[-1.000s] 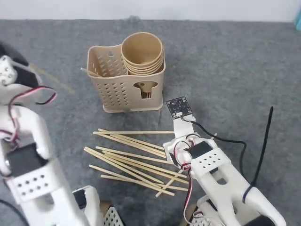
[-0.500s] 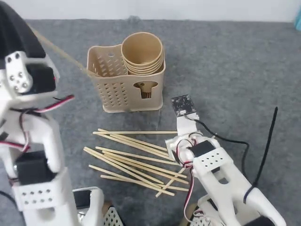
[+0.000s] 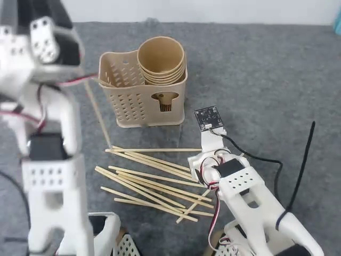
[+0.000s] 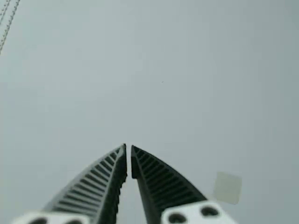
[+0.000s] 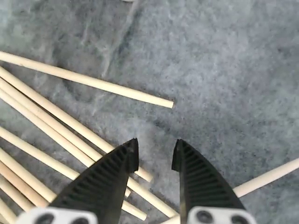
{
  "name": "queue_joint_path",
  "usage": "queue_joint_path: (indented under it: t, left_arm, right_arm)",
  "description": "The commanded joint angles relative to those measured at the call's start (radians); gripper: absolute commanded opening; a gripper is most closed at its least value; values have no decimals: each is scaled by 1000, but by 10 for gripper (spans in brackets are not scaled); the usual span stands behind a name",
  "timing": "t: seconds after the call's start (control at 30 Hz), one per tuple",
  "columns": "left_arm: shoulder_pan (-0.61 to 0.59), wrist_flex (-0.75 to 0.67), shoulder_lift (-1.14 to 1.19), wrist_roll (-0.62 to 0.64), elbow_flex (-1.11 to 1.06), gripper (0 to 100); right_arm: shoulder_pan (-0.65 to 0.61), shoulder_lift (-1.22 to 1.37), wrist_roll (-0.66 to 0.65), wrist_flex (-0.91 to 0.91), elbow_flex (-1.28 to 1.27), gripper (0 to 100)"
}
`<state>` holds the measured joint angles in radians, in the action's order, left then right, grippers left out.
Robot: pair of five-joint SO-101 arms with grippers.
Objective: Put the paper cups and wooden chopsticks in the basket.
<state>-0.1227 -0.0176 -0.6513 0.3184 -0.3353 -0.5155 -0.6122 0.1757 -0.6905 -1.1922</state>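
Grey carpet carries one basket holding about five nested cups. Roughly twelve chopsticks lie in front of it. Left gripper: fingers pressed together, holding a chopstick. Right gripper: spread over the chopsticks.

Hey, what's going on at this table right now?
Two robot arms are tidying things into a basket. The paper cups sit stacked in it, while a pile of chopsticks lies on the grey mat in front. The right gripper hovers low over that pile, jaws open. The left gripper is raised high, jaws nearly shut. A single chopstick slants down beside the basket; the left gripper holds it.
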Motion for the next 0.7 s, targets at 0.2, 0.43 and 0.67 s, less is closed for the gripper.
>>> queue_joint_path:
  t: [0.2,0.43,0.67]
  left_arm:
    - [14,-152,264,-9,140,10]
    - [-118,206,69,-5,38,11]
    - [-285,773,-230,-8,-93,13]
  right_arm:
    - [15,-18,-18,27,0,136]
    - [15,-18,-18,27,0,136]
    - [15,-18,-18,27,0,136]
